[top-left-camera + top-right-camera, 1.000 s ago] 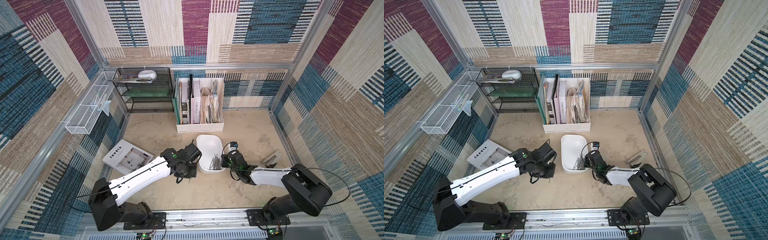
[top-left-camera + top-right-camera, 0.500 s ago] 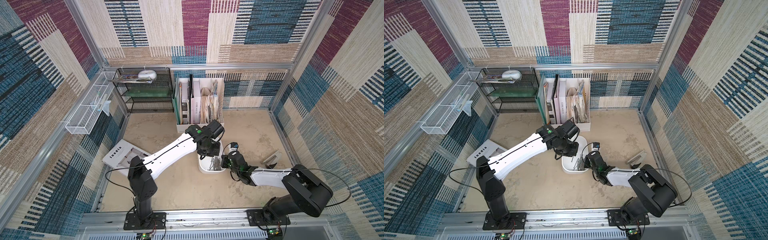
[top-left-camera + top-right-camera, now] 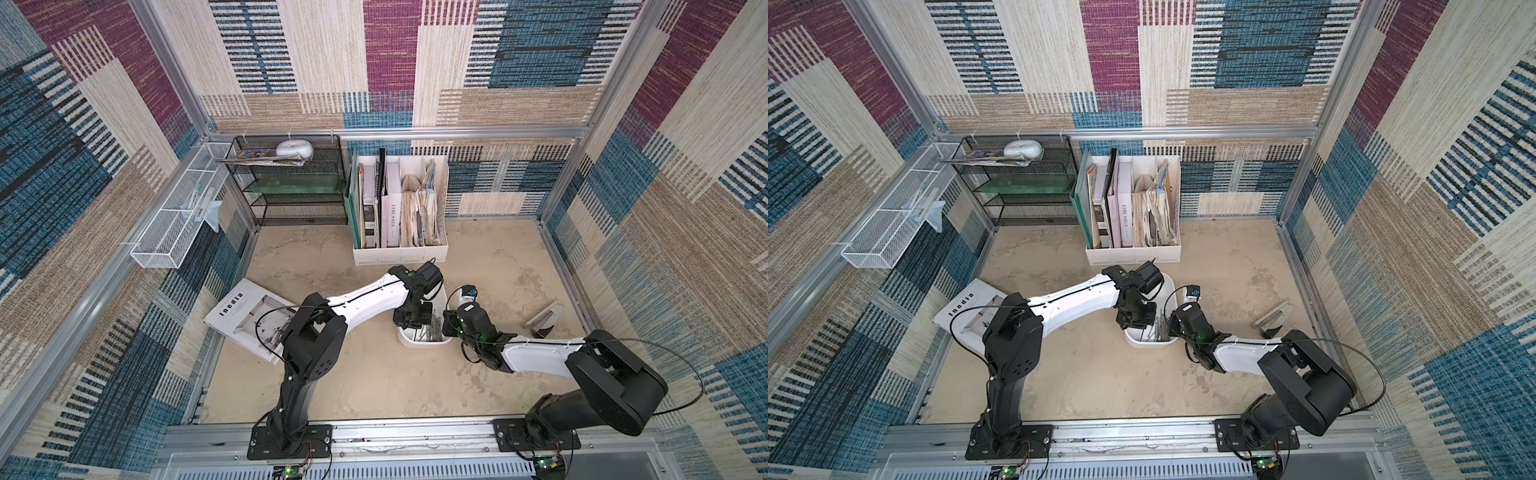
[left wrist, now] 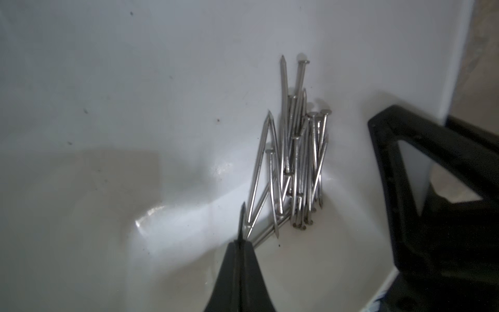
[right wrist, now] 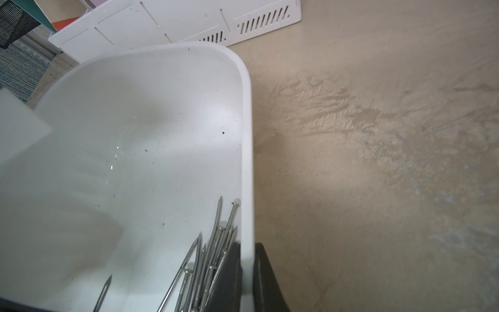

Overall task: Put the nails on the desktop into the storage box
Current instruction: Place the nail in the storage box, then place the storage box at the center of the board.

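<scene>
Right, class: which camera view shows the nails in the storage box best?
Left wrist: the whole pile of nails is close and sharp. Right wrist cuts part off; in both top views it's a tiny cluster.

The left arm (image 3: 365, 303) rises from the near edge, folds at a high elbow and stretches far and to the right, with its wrist (image 3: 419, 282) bent straight down. The left pincer (image 4: 241, 244) points downward. Its jaws are pressed together on a single nail (image 4: 243, 216), whose tip pokes out beyond the fingertips.

The right arm (image 3: 536, 357) lies low over the tabletop (image 3: 374, 386), reaching leftward from the near right. The right pincer (image 5: 248, 251) sits roughly level, its jaws nearly together and clamped across the right wall of the storage box (image 5: 247, 121), one finger inside and one outside.
</scene>
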{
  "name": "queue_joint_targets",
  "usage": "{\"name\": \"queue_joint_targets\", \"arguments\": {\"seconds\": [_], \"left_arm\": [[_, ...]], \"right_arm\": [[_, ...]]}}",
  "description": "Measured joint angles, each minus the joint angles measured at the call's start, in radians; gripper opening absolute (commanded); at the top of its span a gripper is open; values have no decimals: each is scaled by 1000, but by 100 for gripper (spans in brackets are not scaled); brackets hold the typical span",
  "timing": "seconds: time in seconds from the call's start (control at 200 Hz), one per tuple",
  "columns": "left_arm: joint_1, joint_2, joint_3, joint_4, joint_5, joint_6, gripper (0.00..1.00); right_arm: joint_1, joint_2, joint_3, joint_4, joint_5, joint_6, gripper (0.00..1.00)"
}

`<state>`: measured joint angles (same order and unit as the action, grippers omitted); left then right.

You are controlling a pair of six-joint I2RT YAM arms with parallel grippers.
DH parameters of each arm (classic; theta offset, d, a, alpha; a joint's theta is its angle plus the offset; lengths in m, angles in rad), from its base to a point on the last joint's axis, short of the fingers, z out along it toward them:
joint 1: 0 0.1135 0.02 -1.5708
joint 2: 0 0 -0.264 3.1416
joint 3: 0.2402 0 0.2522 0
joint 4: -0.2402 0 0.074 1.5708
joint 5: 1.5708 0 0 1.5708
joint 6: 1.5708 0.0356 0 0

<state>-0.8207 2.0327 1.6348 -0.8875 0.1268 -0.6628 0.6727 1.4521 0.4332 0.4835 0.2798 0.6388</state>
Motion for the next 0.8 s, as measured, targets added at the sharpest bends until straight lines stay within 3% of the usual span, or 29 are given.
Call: {"name": "queue_joint_targets", "arguments": {"seconds": [0.15,0.341,0.626,0.801], "left_arm": [[-1,-28,1,26,1,-22,32],[0,-207,-17,34,-24,-33,33],[29,-494,-324,48,-112,-46,34],[44,-565,-474,93,-128,-72,34]], "right_arm": [[0,2,0,1,1,0,0],[4,2,-34,60,14,9,0],[59,-85,-196,257,124,8,0],[117,-115,-214,282,237,-27,0]]}}
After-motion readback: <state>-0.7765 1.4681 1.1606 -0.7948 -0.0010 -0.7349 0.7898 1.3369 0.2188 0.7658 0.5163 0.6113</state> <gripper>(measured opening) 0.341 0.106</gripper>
